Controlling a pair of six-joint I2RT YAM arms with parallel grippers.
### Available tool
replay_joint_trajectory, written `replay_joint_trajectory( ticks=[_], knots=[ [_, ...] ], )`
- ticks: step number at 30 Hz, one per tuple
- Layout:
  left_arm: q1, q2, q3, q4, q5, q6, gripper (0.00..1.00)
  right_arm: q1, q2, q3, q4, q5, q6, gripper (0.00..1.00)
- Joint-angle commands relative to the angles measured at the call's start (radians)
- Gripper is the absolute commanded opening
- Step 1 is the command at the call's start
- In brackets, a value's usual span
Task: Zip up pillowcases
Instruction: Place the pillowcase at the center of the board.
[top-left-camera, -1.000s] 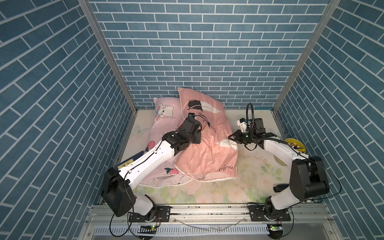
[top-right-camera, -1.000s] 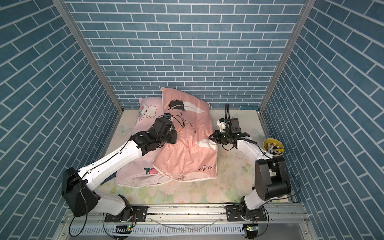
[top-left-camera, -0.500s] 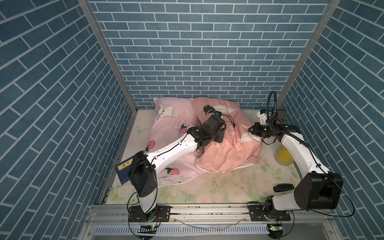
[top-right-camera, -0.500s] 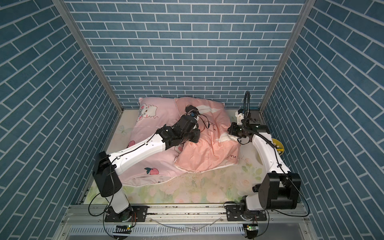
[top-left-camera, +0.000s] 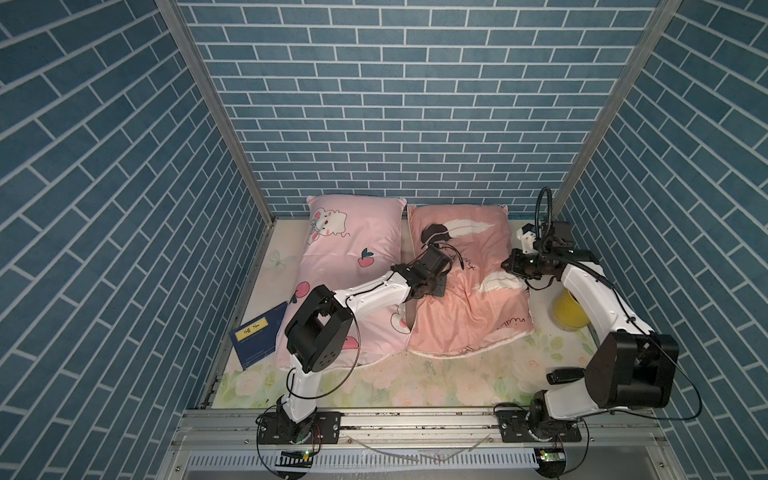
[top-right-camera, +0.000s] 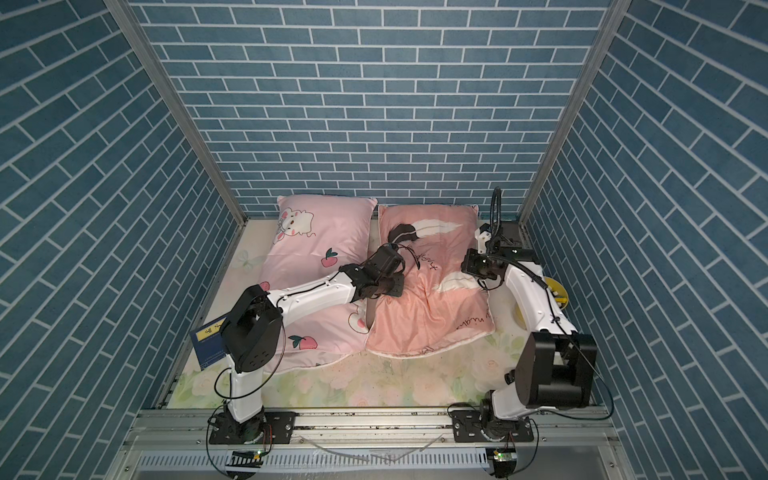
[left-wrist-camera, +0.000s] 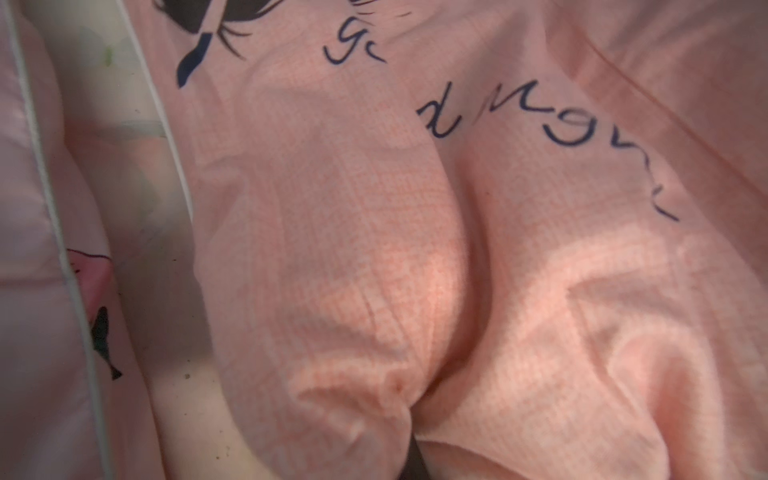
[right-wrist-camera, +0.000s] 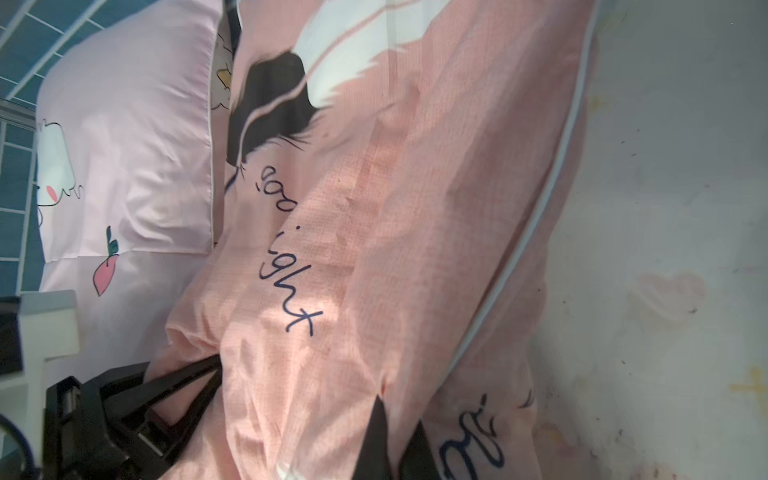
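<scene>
Two pillowcases lie side by side against the back wall in both top views. The light pink pillowcase (top-left-camera: 353, 257) (top-right-camera: 324, 245) with a white animal and red fruits is on the left. The salmon pillowcase (top-left-camera: 469, 307) (top-right-camera: 432, 307) (left-wrist-camera: 374, 208) (right-wrist-camera: 415, 208), with feathers and "good night" script, is on the right. My left gripper (top-left-camera: 436, 286) (top-right-camera: 395, 286) (left-wrist-camera: 409, 415) is shut on a bunched fold near its left edge. My right gripper (top-left-camera: 509, 264) (top-right-camera: 467, 266) (right-wrist-camera: 399, 419) is shut on fabric at its right edge, its dark fingertips (right-wrist-camera: 378, 419) pinching the cloth. No zipper shows.
A pale floral sheet (top-left-camera: 415, 386) covers the bed. A blue book (top-left-camera: 259, 332) lies at the left edge by the left arm. A yellow container (top-left-camera: 569, 311) stands under the right arm. Blue brick walls close in on three sides.
Both arms have carried the salmon pillowcase to the right and slightly away from the back wall. It lay across the light pink one and now lies beside it. Both grips have held.
</scene>
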Motion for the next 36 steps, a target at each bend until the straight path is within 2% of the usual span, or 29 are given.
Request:
replay_joint_trajectory(
  ticks=[1, 11, 12, 13, 15, 17, 19, 20, 24, 26, 29, 36],
  knots=[
    [0.054, 0.013, -0.023, 0.083, -0.051, -0.054, 0.0, 0.008, 0.074, -0.01, 0.084, -0.104, 0.004, 0.0],
    [0.132, 0.017, -0.077, 0.137, -0.128, -0.114, 0.0, 0.011, 0.186, 0.051, 0.101, -0.196, 0.004, 0.0],
    [0.133, 0.014, -0.075, 0.139, -0.132, -0.111, 0.05, 0.01, 0.181, 0.047, 0.098, -0.197, 0.004, 0.0],
    [0.134, 0.006, -0.075, 0.143, -0.139, -0.105, 0.18, 0.01, 0.171, 0.039, 0.095, -0.199, 0.0, 0.04],
    [0.131, -0.025, -0.079, 0.166, -0.127, -0.078, 0.5, 0.01, 0.145, 0.023, 0.067, -0.186, -0.01, 0.27],
    [0.12, -0.068, -0.071, 0.163, -0.129, -0.042, 0.72, 0.008, 0.108, -0.007, 0.053, -0.176, -0.012, 0.5],
    [0.098, -0.108, -0.046, 0.128, -0.151, 0.012, 0.83, 0.007, 0.073, -0.038, 0.043, -0.153, -0.007, 0.66],
    [0.08, -0.13, -0.028, 0.096, -0.168, 0.042, 0.87, 0.005, 0.053, -0.052, 0.034, -0.133, -0.009, 0.69],
    [0.003, -0.189, 0.045, -0.019, -0.215, 0.118, 0.89, -0.026, -0.024, -0.093, -0.022, -0.032, -0.006, 0.75],
    [-0.034, -0.179, 0.062, -0.019, -0.148, 0.104, 0.89, -0.044, -0.063, -0.118, -0.039, 0.037, -0.004, 0.76],
    [-0.067, -0.091, 0.101, 0.004, -0.032, 0.041, 0.88, -0.071, -0.116, -0.16, -0.039, 0.094, 0.005, 0.77],
    [-0.095, 0.135, 0.232, 0.032, 0.066, -0.006, 0.82, -0.097, -0.198, -0.265, -0.021, 0.13, 0.004, 0.78]
  ],
)
